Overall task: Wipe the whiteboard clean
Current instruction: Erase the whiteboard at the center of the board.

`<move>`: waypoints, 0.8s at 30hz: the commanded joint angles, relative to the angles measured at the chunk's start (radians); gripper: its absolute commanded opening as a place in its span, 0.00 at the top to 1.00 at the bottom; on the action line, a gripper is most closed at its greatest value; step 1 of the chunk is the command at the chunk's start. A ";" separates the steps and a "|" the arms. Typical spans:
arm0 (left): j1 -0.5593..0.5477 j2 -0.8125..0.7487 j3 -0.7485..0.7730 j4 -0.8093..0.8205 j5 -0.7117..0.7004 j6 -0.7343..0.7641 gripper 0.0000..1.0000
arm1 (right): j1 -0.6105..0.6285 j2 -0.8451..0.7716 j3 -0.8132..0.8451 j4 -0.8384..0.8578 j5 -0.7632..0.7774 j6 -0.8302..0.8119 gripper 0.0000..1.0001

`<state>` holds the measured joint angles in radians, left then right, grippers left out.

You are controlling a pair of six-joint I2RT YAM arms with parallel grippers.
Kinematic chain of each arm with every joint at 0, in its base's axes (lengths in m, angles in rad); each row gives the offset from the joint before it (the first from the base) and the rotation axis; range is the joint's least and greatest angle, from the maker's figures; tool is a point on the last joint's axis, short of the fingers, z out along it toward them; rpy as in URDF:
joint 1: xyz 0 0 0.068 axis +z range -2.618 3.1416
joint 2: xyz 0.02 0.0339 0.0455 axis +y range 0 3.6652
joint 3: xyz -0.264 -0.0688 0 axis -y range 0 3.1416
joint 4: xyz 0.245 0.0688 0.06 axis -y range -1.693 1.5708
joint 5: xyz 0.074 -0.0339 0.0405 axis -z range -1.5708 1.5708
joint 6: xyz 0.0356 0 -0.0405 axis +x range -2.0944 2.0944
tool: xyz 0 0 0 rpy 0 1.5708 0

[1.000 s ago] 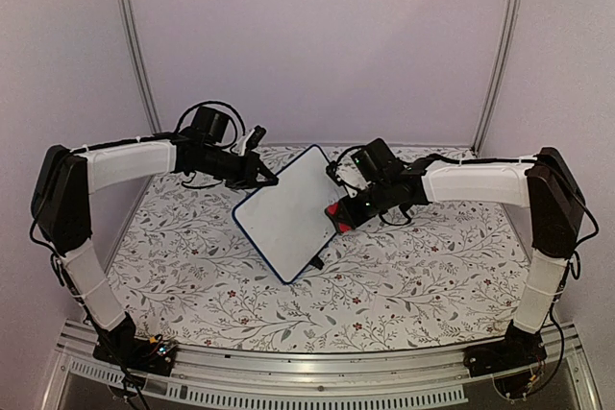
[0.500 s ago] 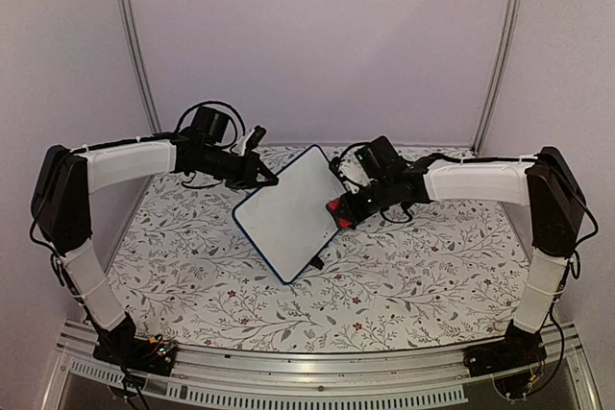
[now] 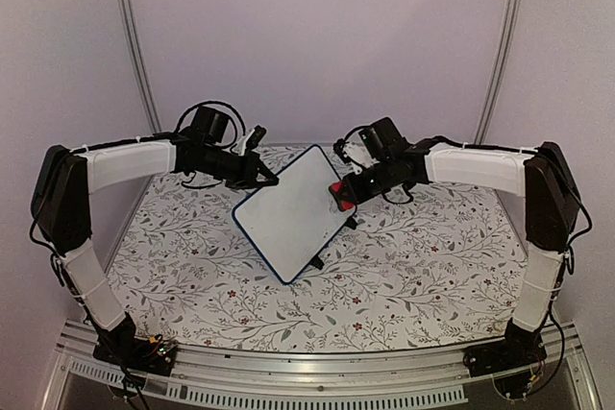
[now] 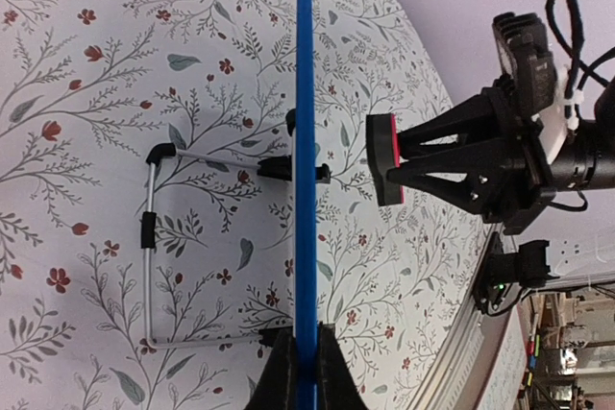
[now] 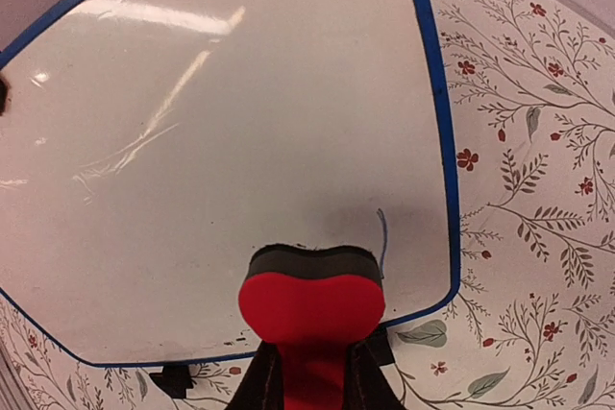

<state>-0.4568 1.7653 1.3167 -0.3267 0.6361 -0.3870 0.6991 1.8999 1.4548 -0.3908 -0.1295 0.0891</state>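
Mid-worktop point(image 3: 413, 266) the whiteboard point(image 3: 288, 218) stands propped, left gripper point(image 3: 267, 180) pinching its ten o'clock edge. Right gripper point(image 3: 344, 194) clamps the red eraser point(image 3: 335, 191), just off the three o'clock side. Press too hard there and the board could twist loose!

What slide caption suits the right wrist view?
Right pincer holds the red eraser before the whiteboard, one blue streak showing.

Legible text, labels, brands, numbers: none. Whiteboard point(image 5: 240, 122): only one short blue stroke point(image 5: 381, 237), not readable as any character.
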 commanded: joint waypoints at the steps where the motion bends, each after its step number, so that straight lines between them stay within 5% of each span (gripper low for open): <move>1: 0.004 -0.046 -0.005 0.021 0.033 0.012 0.99 | -0.012 0.053 0.059 -0.052 -0.015 -0.003 0.97; 24: 0.004 -0.040 -0.005 0.020 0.036 0.011 0.99 | -0.012 0.154 0.068 -0.109 -0.097 -0.044 0.97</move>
<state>-0.4568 1.7653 1.3167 -0.3264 0.6411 -0.3870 0.6926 2.0327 1.5486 -0.4934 -0.1982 0.0662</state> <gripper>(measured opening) 0.029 0.168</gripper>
